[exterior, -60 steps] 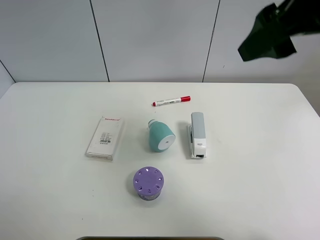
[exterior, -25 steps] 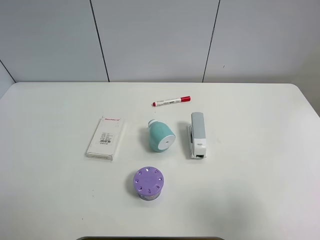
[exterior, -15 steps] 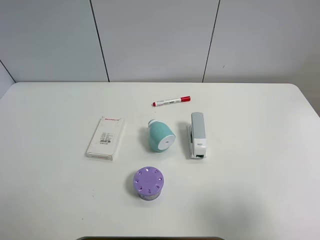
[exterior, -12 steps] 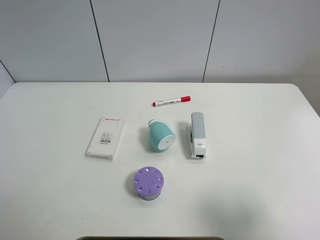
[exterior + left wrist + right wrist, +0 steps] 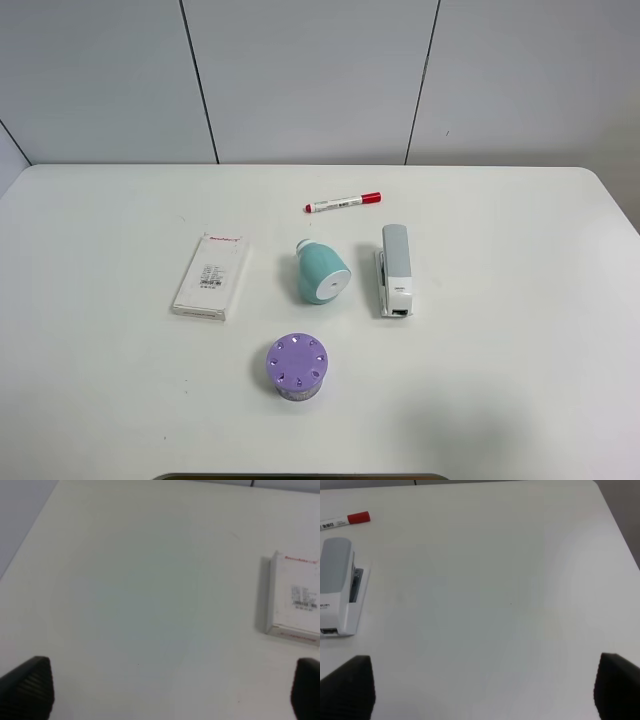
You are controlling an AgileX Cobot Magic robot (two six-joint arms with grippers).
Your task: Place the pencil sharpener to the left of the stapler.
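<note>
Placement looks done: the pencil sharpener (image 5: 321, 273) lies left of the stapler (image 5: 395, 269); both hands apart, empty, already withdrawn.

Right arm gone from the overhead view — objects unmoved

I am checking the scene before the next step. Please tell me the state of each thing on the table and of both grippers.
pencil sharpener: lying on its side, left of the stapler, free
stapler: closed, lying flat
marker: capped, lying flat
white box: closed, lying flat
purple cylinder: upright
left gripper: jaws open, empty
right gripper: jaws open, empty
</note>
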